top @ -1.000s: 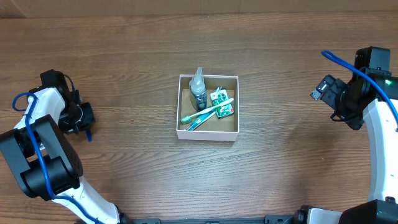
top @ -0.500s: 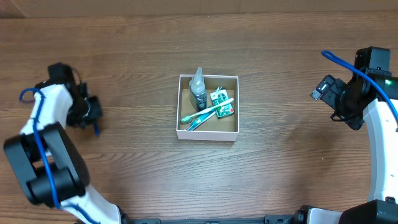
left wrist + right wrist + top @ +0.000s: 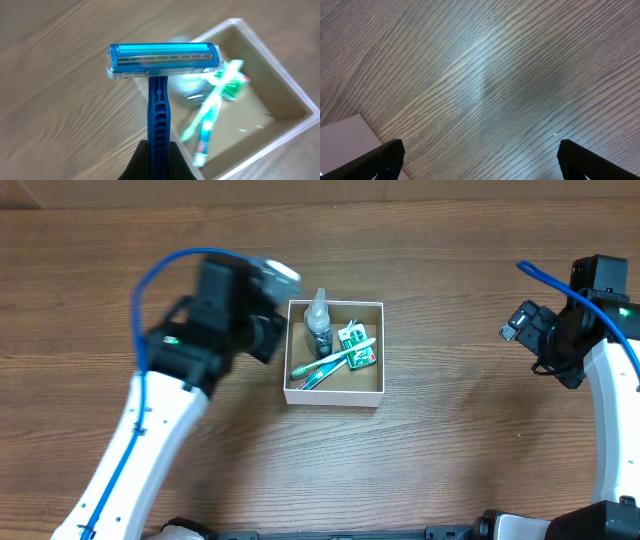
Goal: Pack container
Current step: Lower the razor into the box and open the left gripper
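Observation:
The container (image 3: 335, 392) is a small white-walled box with a brown inside at the table's middle. It holds a clear bottle (image 3: 317, 320), green toothbrushes (image 3: 330, 362) and a green packet (image 3: 357, 345). My left gripper (image 3: 158, 155) is shut on a blue razor (image 3: 163, 60), its head up, held just left of the container (image 3: 295, 100). In the overhead view the left wrist (image 3: 235, 315) hides the razor. My right gripper (image 3: 480, 160) is open and empty over bare wood at the far right (image 3: 545, 345).
The wooden table (image 3: 450, 450) lies around the container. A white corner (image 3: 345, 145) shows at the lower left of the right wrist view.
My left arm has swung from the far left of the table to right beside the container's left wall. The right arm has not moved.

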### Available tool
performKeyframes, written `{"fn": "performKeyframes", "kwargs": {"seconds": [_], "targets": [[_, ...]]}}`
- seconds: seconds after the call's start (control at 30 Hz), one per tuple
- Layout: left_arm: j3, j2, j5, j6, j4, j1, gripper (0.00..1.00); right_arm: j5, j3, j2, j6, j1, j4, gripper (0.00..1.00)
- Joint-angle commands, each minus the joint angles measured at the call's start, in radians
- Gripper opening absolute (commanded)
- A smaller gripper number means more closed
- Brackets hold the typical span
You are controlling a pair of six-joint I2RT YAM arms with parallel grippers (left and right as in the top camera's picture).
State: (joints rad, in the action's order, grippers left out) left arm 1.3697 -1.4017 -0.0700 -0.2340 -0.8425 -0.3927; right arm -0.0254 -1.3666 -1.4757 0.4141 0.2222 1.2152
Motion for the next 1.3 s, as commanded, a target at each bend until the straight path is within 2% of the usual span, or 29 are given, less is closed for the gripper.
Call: {"fn": "performKeyframes", "kwargs": {"seconds": [0.0,0.23,0.43,0.47,0.53,0.6,0.8,0.93,1.1,1.13,1.17,1.27], "targets": [[0.008,-0.061,-0.008,-0.092,0.033,-0.114,0.04,0.002,0.005,-0.002,-0.002,0.002,-0.006,1.0],[0.008,-0.265,-0.008,-0.084,0.055,-0.212,0.04,0.002,0.005,-0.002,-0.002,0.002,-0.005,1.0],[0.008,-0.399,-0.006,-0.073,0.058,-0.217,0.07,0.002,0.005,-0.002,-0.002,0.002,-0.005,1.0],[0.008,-0.411,-0.006,-0.072,0.053,-0.217,0.09,0.002,0.005,-0.002,-0.002,0.002,-0.005,1.0],[0.008,-0.42,-0.006,-0.073,0.046,-0.218,0.24,0.002,0.005,-0.002,-0.002,0.002,-0.005,1.0],[0.01,-0.415,-0.003,-0.073,0.047,-0.217,0.3,0.002,0.005,-0.002,-0.002,0.002,-0.005,1.0],[0.106,-0.346,0.011,-0.059,-0.026,-0.217,0.62,0.002,0.005,-0.002,-0.002,0.002,-0.006,1.0],[0.205,-0.257,0.127,0.016,-0.111,-0.216,0.67,0.006,0.004,-0.002,-0.025,-0.001,-0.016,1.0],[0.228,-0.142,0.241,0.152,-0.117,-0.171,0.75,0.031,0.0,0.001,-0.102,-0.06,-0.057,1.0],[0.228,-0.121,0.243,0.188,-0.12,-0.142,0.84,0.029,-0.004,0.001,-0.119,-0.087,-0.071,0.99],[0.228,-0.11,0.242,0.218,-0.123,-0.116,0.99,0.027,-0.009,0.001,-0.131,-0.111,-0.085,0.99],[0.228,-0.099,0.24,0.331,-0.129,-0.006,1.0,0.028,-0.021,0.001,-0.147,-0.196,-0.159,1.0]]}}
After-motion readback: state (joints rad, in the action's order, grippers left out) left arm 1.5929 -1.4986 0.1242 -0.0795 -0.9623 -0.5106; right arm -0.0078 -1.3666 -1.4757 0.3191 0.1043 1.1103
